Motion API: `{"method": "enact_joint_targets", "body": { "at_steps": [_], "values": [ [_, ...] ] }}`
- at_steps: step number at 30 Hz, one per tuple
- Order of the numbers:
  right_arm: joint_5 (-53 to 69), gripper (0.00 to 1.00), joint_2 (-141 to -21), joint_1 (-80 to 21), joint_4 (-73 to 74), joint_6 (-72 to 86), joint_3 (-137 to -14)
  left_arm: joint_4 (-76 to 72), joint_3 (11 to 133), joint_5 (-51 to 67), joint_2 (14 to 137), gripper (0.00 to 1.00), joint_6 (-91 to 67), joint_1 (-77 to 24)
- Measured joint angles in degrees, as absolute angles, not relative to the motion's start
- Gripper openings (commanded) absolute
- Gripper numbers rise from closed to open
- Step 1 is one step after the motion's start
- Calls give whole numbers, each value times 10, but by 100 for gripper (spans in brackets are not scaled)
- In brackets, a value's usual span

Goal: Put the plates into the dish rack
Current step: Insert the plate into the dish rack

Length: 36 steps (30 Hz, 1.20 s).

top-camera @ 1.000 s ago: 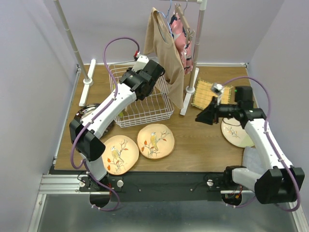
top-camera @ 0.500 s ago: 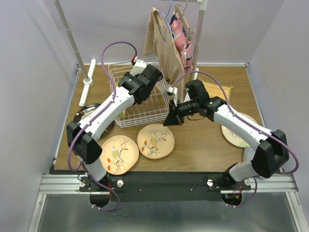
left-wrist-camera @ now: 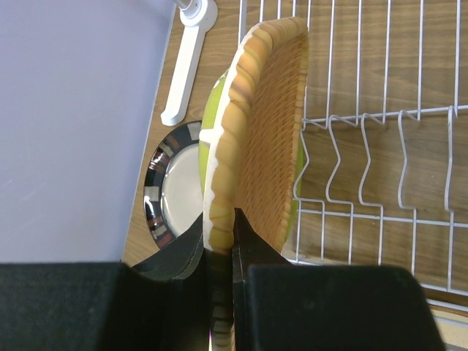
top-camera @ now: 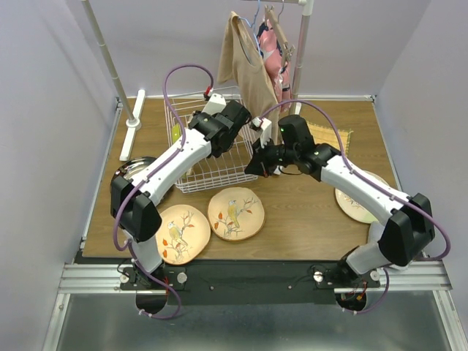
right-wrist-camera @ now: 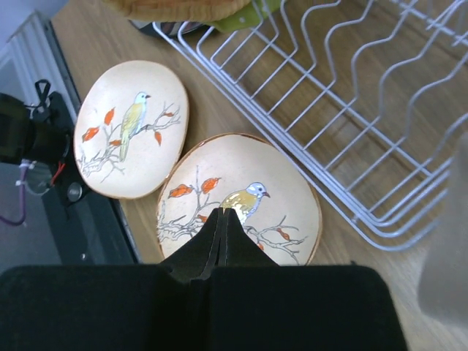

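Note:
My left gripper (left-wrist-camera: 219, 216) is shut on the rim of an orange woven-look plate (left-wrist-camera: 267, 124) and holds it on edge over the left end of the white wire dish rack (left-wrist-camera: 380, 153). A lime plate (left-wrist-camera: 210, 110) stands right behind it. In the top view the left gripper (top-camera: 213, 140) is over the rack (top-camera: 219, 174). My right gripper (right-wrist-camera: 222, 212) is shut and empty, above a peach bird plate (right-wrist-camera: 285, 190) lying by the rack's near side (right-wrist-camera: 344, 117). A second bird plate (right-wrist-camera: 131, 124) lies beside it. In the top view the right gripper (top-camera: 254, 167) is at the rack's right edge.
A dark-rimmed plate (top-camera: 126, 175) lies left of the rack. A cream plate (top-camera: 358, 203) lies at the right, and a yellow woven plate (top-camera: 335, 136) is behind the right arm. A white clothes rail with hanging garments (top-camera: 252, 66) stands behind the rack.
The right arm has swung from the right side of the table to the rack's right edge, above the bird plate. The left gripper has dipped slightly over the rack with its plate.

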<state>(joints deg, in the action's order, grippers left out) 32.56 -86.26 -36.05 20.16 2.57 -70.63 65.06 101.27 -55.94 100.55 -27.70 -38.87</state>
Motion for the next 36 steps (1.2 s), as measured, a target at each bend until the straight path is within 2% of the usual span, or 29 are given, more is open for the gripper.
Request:
{"method": "enact_joint_targets", "body": {
  "at_steps": [13,26,36],
  "values": [
    [301,1,-802,-341,194,26,-667,650,1017,-588,1041,0,-284,-393],
    [331,5,-800,-329,193,26,-658,644,1017,-596,1055,0,-317,-378],
    [345,13,-800,-321,193,28,-654,645,1011,-571,1077,0,-337,-366]
  ]
}}
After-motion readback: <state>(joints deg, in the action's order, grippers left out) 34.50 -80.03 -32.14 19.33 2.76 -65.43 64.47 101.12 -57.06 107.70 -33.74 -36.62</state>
